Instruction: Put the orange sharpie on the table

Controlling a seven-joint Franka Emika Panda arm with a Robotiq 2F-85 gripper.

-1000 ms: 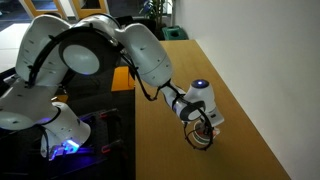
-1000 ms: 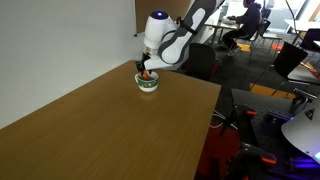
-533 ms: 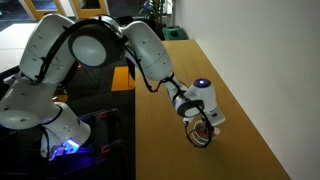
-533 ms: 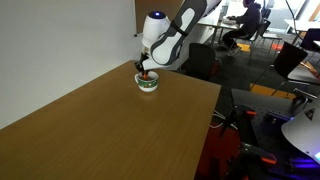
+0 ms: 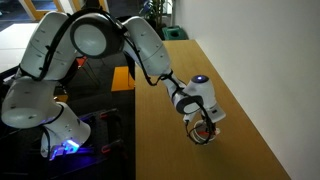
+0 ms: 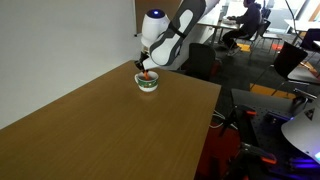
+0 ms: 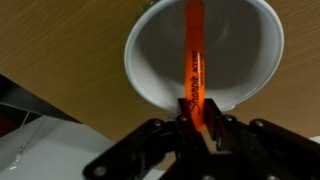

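change log, last second.
item 1: arm [image 5: 95, 38]. in an exterior view i see its big round elbow joint higher and further right in the picture than a second ago, and the link below it stands steeper.
item 2: wrist housing [image 6: 153, 22]. in an exterior view i see it a touch higher and nearer the white wall than before.
item 3: gripper [image 6: 146, 70]. it shifts a trace the same way with the wrist. i cannot tell whether the orange sharpie [image 6: 147, 76] in its grip has risen; the shift is too small.
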